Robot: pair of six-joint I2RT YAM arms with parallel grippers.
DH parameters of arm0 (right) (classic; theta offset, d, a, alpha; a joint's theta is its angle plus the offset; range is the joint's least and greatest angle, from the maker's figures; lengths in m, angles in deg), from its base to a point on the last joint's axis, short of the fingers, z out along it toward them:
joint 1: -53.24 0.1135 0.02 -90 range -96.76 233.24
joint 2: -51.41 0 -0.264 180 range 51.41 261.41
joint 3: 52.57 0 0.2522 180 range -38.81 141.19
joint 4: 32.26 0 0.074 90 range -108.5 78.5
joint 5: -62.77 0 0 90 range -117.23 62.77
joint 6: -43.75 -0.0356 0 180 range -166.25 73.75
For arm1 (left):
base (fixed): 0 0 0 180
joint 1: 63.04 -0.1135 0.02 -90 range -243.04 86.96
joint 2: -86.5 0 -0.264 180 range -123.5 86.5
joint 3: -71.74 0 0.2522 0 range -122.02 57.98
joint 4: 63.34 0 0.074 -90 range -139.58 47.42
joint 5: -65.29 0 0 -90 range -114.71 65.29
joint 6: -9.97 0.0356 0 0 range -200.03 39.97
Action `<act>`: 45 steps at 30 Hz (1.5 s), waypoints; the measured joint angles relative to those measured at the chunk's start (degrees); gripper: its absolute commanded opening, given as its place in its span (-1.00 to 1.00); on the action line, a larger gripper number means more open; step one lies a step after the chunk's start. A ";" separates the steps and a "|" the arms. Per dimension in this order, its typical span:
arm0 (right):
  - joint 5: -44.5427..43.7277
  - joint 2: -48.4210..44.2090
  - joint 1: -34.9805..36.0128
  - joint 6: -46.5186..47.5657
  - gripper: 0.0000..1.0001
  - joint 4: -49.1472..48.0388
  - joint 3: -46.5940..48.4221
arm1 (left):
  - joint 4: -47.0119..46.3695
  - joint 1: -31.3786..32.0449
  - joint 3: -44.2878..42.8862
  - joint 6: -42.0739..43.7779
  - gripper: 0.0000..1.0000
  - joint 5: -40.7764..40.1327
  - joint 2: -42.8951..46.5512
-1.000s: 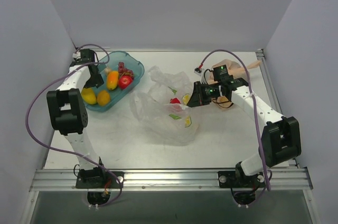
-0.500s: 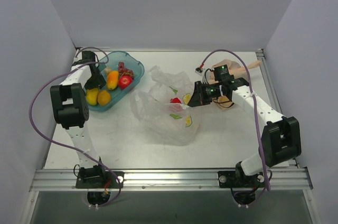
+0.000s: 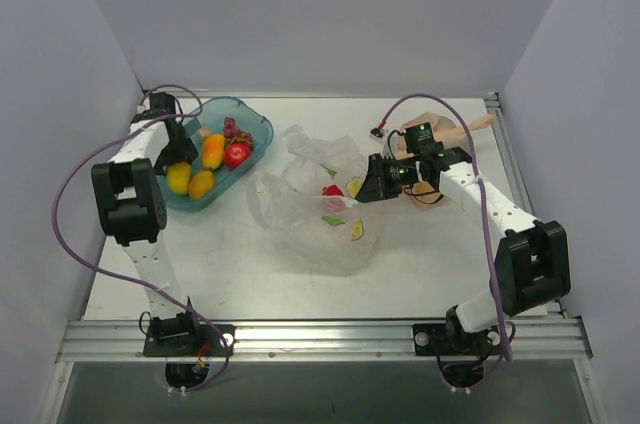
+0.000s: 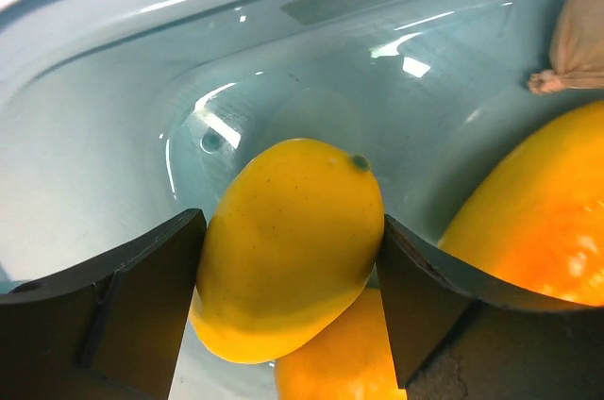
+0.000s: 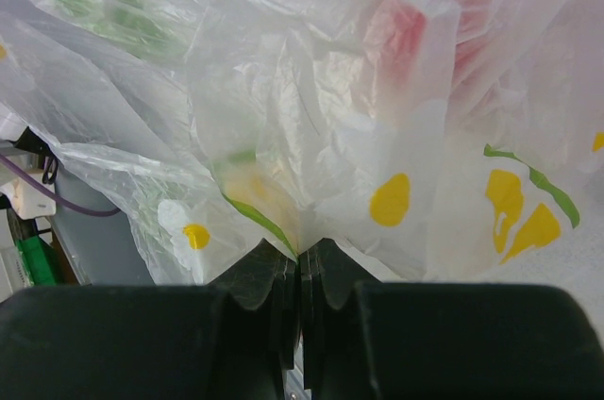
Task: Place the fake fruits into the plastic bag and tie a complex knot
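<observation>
My left gripper (image 3: 177, 166) is down in the teal tray (image 3: 256, 125). In the left wrist view its two fingers (image 4: 151, 296) press both sides of a yellow fruit (image 4: 288, 249), so the left gripper (image 4: 291, 226) is shut on it. An orange fruit (image 4: 344, 358) lies under it and another (image 4: 538, 211) is to its right. The clear plastic bag (image 3: 305, 219), printed in yellow and green, lies crumpled mid-table with a red fruit (image 3: 331, 190) inside. My right gripper (image 3: 359, 194) is shut on the bag's edge (image 5: 311, 221). No knot is visible.
The tray also holds an orange fruit (image 3: 213, 151), a red fruit (image 3: 237, 153), dark grapes (image 3: 234, 128) and a beige piece (image 4: 580, 32). A peach-orange tied bag (image 3: 440, 132) lies behind the right arm. White walls enclose the table on three sides.
My left gripper has moved down into the tray's near-left corner and closed around the yellow fruit, which shifted slightly right. The right gripper and the bag have not moved.
</observation>
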 measured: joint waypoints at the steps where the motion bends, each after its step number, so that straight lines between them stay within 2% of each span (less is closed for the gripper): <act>1: 0.00 0.00 0.00 0.00 -1.00 0.02 0.00 | 0.02 -0.15 0.00 0.37 0.31 0.48 0.57; 6: 0.00 0.00 0.00 -0.02 -1.00 0.35 0.15 | -0.17 -0.79 -0.42 2.56 0.31 3.65 7.43; 14: 0.15 0.66 0.00 -0.04 -1.00 0.66 1.22 | -7.21 0.11 1.40 3.39 0.36 16.37 28.46; 17: 0.28 1.64 0.00 -0.11 -1.00 0.74 2.19 | -14.64 3.08 6.60 2.43 0.35 22.27 37.24; 20: 0.59 2.43 -0.02 -0.26 -1.00 0.72 2.75 | -21.05 8.96 11.37 2.27 0.32 25.73 41.99; 25: 1.31 2.47 -0.02 -0.26 -1.00 0.76 2.82 | -28.85 20.06 18.34 2.43 0.30 28.57 42.51; 37: 3.76 3.54 -0.96 -1.92 -1.00 0.33 3.15 | -31.54 36.68 24.92 1.14 0.28 29.24 41.57; 39: 4.55 4.22 -1.57 -2.84 -1.00 -0.15 3.15 | -31.45 39.19 26.45 0.98 0.33 29.11 42.34; 41: 5.07 4.72 -1.95 -3.58 -1.00 -0.72 3.15 | -31.26 41.38 27.96 0.70 0.51 28.79 42.82; 44: 5.64 4.94 -2.27 -4.35 -1.00 -1.66 3.10 | -30.56 44.17 30.18 0.22 0.56 28.30 42.88; 45: 5.92 4.94 -2.34 -4.44 -1.00 -1.97 3.04 | -30.01 44.94 30.91 -0.11 0.66 28.15 42.86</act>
